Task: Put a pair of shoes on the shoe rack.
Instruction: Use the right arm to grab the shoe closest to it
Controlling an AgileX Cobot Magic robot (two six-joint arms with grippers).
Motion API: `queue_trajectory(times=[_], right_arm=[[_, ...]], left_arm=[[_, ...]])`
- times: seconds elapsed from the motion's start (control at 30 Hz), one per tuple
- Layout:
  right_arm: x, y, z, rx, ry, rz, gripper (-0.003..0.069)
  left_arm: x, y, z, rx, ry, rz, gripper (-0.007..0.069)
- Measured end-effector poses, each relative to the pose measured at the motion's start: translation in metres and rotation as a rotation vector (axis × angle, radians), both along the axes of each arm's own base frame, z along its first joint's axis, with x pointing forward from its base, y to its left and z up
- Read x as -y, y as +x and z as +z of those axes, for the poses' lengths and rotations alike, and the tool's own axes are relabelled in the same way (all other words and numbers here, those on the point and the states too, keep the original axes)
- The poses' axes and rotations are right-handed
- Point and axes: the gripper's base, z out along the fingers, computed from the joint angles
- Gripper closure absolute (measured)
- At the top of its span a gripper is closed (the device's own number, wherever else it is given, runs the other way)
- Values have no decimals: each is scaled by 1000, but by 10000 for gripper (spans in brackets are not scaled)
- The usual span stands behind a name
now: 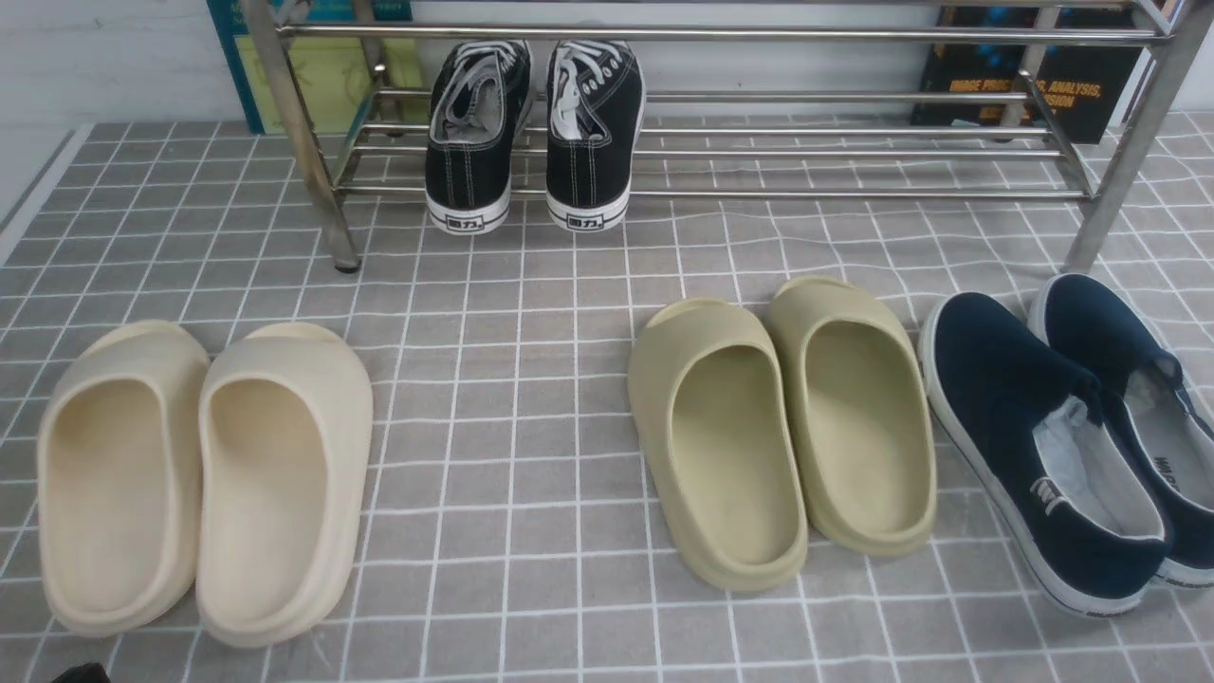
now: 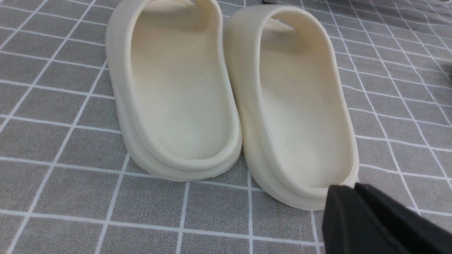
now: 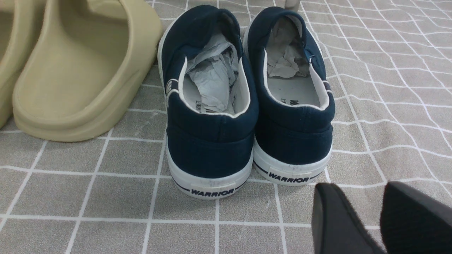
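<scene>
The pair of shoes is navy canvas with white soles and stands on the grey checked cloth at the front right, toes toward the shoe rack. The rack is a shiny metal frame across the back. In the right wrist view both heels face me, the left shoe and the right shoe side by side, with crumpled paper inside them. My right gripper is open, just behind the right shoe's heel and touching nothing. My left gripper is shut and empty, its tips beside the heel of a cream slipper.
Black lace-up sneakers stand on the rack's lower tubes at the left. Cream slippers lie at the front left and olive slippers in the middle, right beside the navy pair. Books lean behind the rack.
</scene>
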Motion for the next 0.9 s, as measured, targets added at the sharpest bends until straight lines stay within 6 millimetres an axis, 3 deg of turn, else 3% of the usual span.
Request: queue_trajectory(times=[0.9], right_arm=[[1,0,0,-1,-42,-3,419]], left_arm=[[0,0,0,0,0,0,562]])
